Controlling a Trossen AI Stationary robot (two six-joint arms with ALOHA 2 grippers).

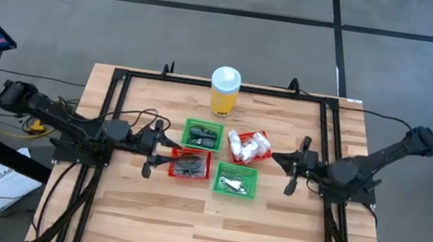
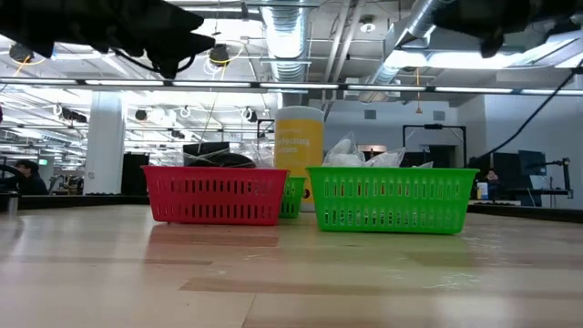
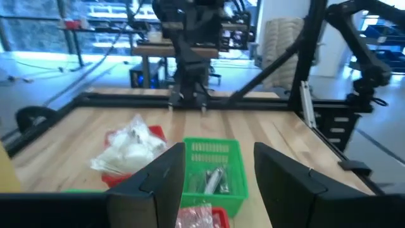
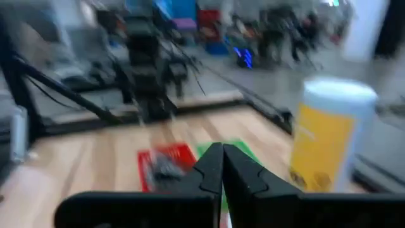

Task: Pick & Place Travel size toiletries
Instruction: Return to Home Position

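We see the left gripper (image 1: 161, 142) with its fingers (image 3: 166, 180) partly open and nothing between them. It hangs above the table, left of the yellow bottle (image 1: 224, 91) and farther from the back edge. The right gripper (image 1: 279, 159) sits to the bottle's right at about the same depth as the left one, its fingers (image 4: 209, 171) pressed together on nothing. Between the two grippers, just in front of the bottle, four baskets stand in a tight cluster. Nearest the bottle, a green basket (image 1: 204, 123) holds dark items (image 1: 204, 138) that we cannot make out. Beside it, on the bottle's right, a red basket (image 3: 157, 133) is heaped with white-and-clear packets (image 1: 247, 145). Farther from the bottle, another red basket (image 1: 188, 176) carries dark pieces (image 1: 189, 164), and a second green basket (image 1: 233, 195) holds slim silvery pieces (image 1: 232, 182). Only the high view shows all four baskets and their contents at once. The low view gives us just the slotted walls of one red and two green baskets, with the bottle behind them and the packets' tops above the nearer green rim. In it both arms are only dark shapes overhead. The left wrist view shows something crinkly in the near red basket. The right wrist view shows the fingers meeting.
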